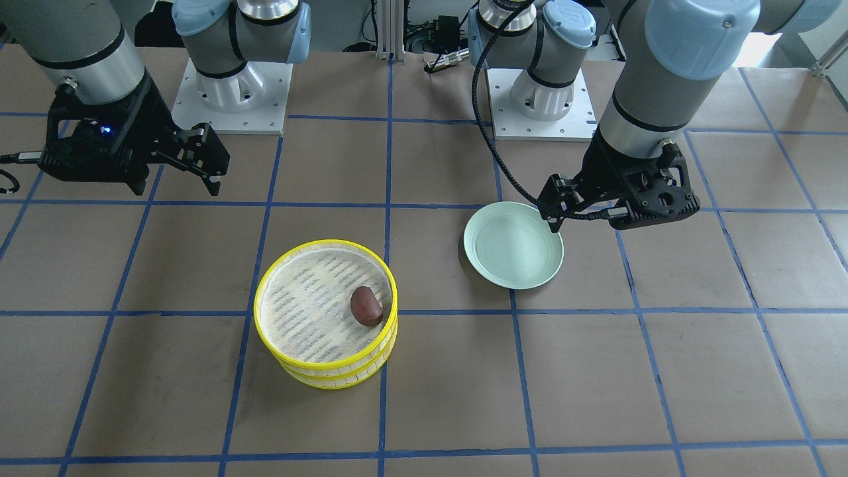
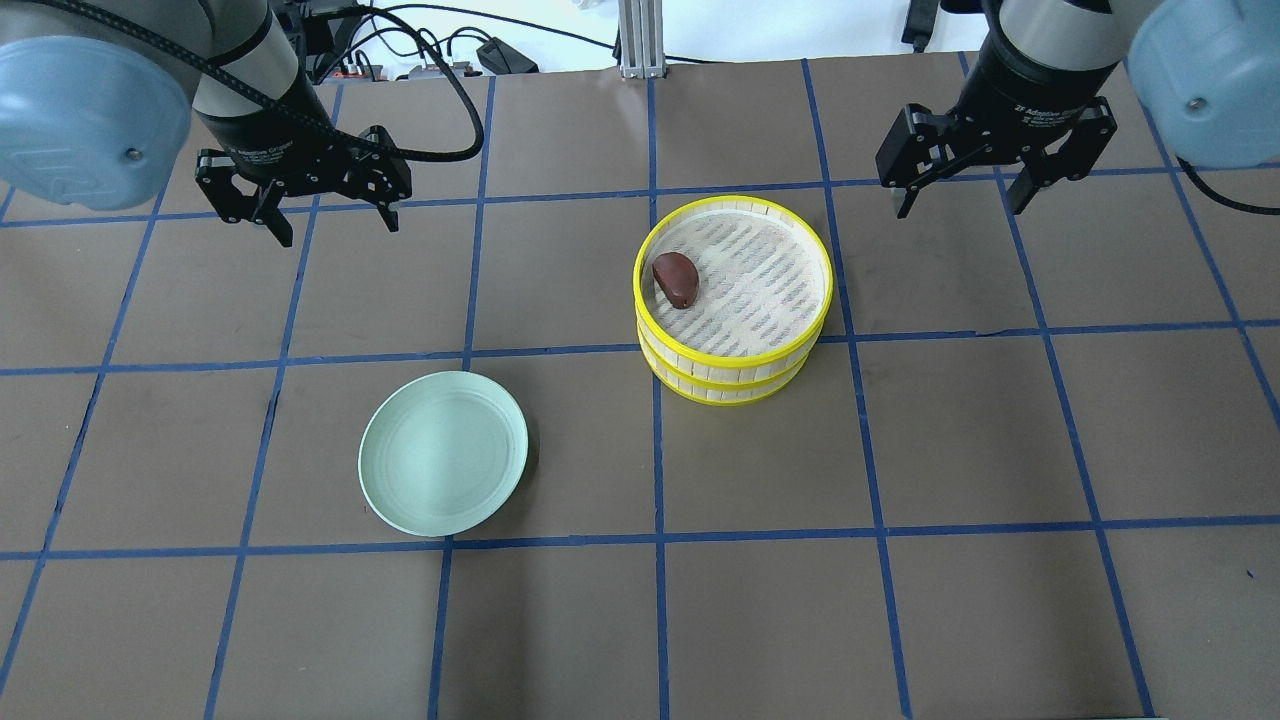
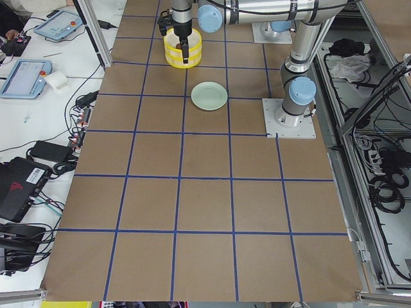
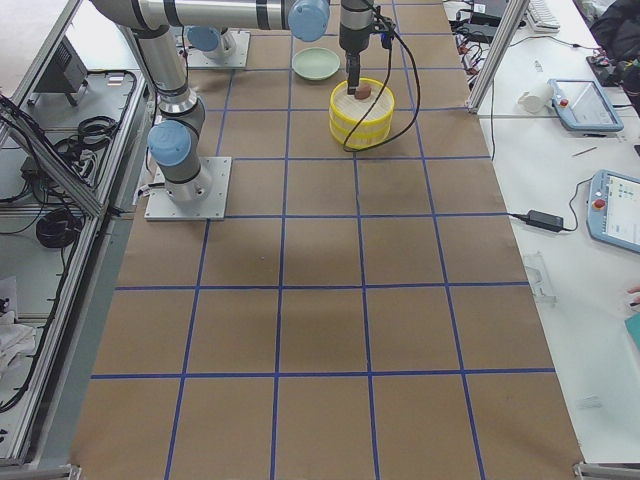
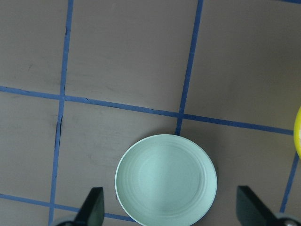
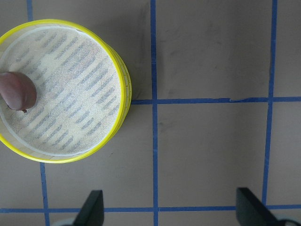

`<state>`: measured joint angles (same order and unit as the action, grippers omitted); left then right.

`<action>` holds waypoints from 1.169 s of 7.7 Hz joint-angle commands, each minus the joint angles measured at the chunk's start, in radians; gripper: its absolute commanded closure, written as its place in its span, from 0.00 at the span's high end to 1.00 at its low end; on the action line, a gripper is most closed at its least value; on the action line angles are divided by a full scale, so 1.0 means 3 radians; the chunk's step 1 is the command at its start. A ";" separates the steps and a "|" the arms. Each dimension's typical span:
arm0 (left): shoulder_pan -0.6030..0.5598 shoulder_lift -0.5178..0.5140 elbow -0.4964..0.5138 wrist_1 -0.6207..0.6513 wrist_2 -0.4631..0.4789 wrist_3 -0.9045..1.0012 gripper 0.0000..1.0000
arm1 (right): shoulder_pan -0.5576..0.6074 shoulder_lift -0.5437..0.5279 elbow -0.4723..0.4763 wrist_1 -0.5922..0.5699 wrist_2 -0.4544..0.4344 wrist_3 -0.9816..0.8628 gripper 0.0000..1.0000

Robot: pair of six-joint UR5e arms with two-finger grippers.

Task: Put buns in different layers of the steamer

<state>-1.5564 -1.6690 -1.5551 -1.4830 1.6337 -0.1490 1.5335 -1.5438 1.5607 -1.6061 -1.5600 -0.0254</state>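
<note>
1. Two steamer layers in a stack: the upper layer (image 2: 765, 285) sits squarely on the lower layer (image 2: 725, 384), so only the upper floor shows. Stacking gives each bun its own level, as the task asks.
2. One dark brown bun (image 2: 676, 279) lies on the upper layer's floor, close against the rim on the side facing the plate. It is loose, and neither gripper touches it.
3. One white bun shows in no view. Judgement: it probably lies in the lower layer, covered by the upper one, but this cannot be confirmed.
4. One pale green plate (image 2: 443, 452) is well apart from the stack, on the robot's left. It carries nothing.
5. Left gripper (image 2: 335, 225) hovers high on the plate's side of the stack, well apart from it. Its fingers are spread wide with nothing between them.
6. Right gripper (image 2: 960, 205) hovers on the opposite side of the stack, not touching it. Its fingers are likewise wide and empty.
7. Judgement: both arms stand off so the stack is undisturbed, and the task looks complete or nearly so.
</note>
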 commanded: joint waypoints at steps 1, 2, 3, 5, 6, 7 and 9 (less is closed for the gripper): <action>-0.0078 0.0270 -0.0037 -0.0164 -0.0158 -0.0025 1.00 | 0.0002 0.0002 -0.0002 0.0000 -0.0005 0.0003 1.00; -0.0099 0.0382 -0.0062 -0.0266 -0.0158 -0.0025 1.00 | 0.0002 0.0002 -0.0002 -0.0005 -0.0010 0.0003 1.00; -0.0104 0.0373 -0.0083 -0.0272 -0.0169 -0.0040 1.00 | 0.0002 -0.0008 -0.0002 -0.0005 -0.0005 0.0003 1.00; -0.0104 0.0409 -0.0154 -0.0252 -0.0159 -0.0015 1.00 | 0.0002 0.0002 -0.0002 -0.0010 -0.0010 -0.0023 1.00; -0.0109 0.0384 -0.0160 -0.0252 -0.0158 -0.0040 1.00 | 0.0002 0.0002 -0.0002 -0.0010 -0.0010 -0.0023 1.00; -0.0115 0.0399 -0.0170 -0.0242 -0.0184 -0.0035 1.00 | 0.0002 0.0002 -0.0002 -0.0010 -0.0010 -0.0028 1.00; -0.0115 0.0419 -0.0149 -0.0216 -0.0464 -0.0035 1.00 | 0.0002 0.0002 -0.0002 -0.0010 -0.0010 -0.0033 1.00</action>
<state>-1.5901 -1.5461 -1.6018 -1.5543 1.5488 -0.1595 1.5340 -1.5426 1.5600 -1.6091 -1.5631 -0.0340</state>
